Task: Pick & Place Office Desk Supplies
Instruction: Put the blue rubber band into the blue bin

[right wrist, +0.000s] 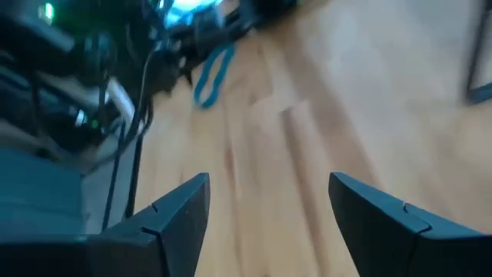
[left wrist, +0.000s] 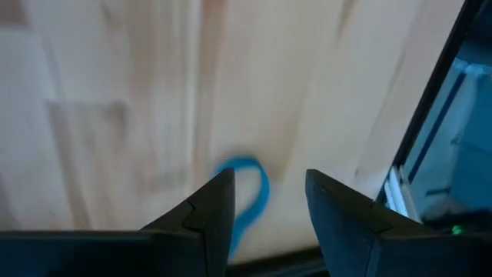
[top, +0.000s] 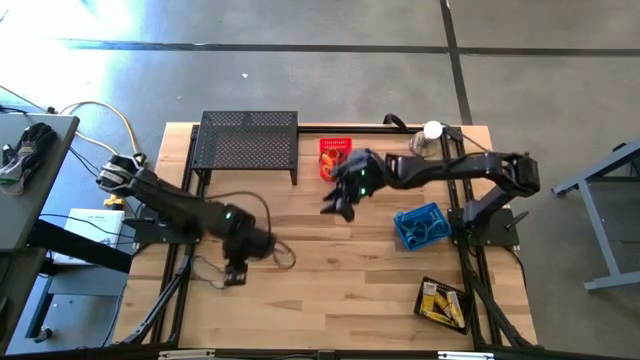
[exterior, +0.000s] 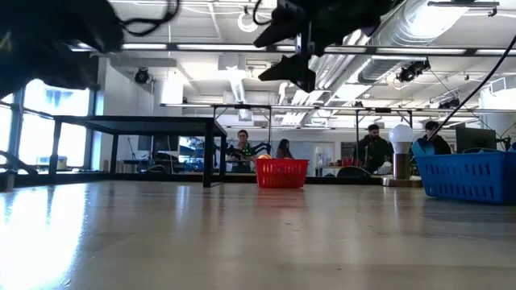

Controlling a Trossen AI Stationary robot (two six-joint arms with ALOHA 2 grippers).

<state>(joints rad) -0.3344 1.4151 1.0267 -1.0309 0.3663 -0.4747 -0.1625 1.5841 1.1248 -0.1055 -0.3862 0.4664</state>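
- left gripper (top: 236,272) sits low over the wood table (top: 330,290), on the left arm's side toward the front edge; in its wrist view the fingers (left wrist: 207,219) stand a little apart with a gap between them, nothing pinched
- a blue band loop (left wrist: 247,192) lies flat on the table just ahead of those fingers, showing through the gap; touching or not, cannot tell
- same blue band loop (right wrist: 213,73) shows in the right wrist view, far ahead of the right fingers beside the left arm's dark body and cables
- right gripper (top: 342,200) hangs above the table middle, fingers (right wrist: 173,211) spread wide, nothing between them, bare wood below
- red basket (top: 335,157) is just behind the right gripper, next to the black mesh shelf (top: 248,145); small loops inside, colours hard to tell
- blue basket (top: 420,224) is to the right gripper's side, near the right arm base, thin loops in it
- black tray (top: 443,302) with yellow-and-white boxes (top: 438,296) sits at the front right, well apart from both grippers
- silver dome with white ball (top: 430,135) at the back right
- people seated in the room beyond in the low view
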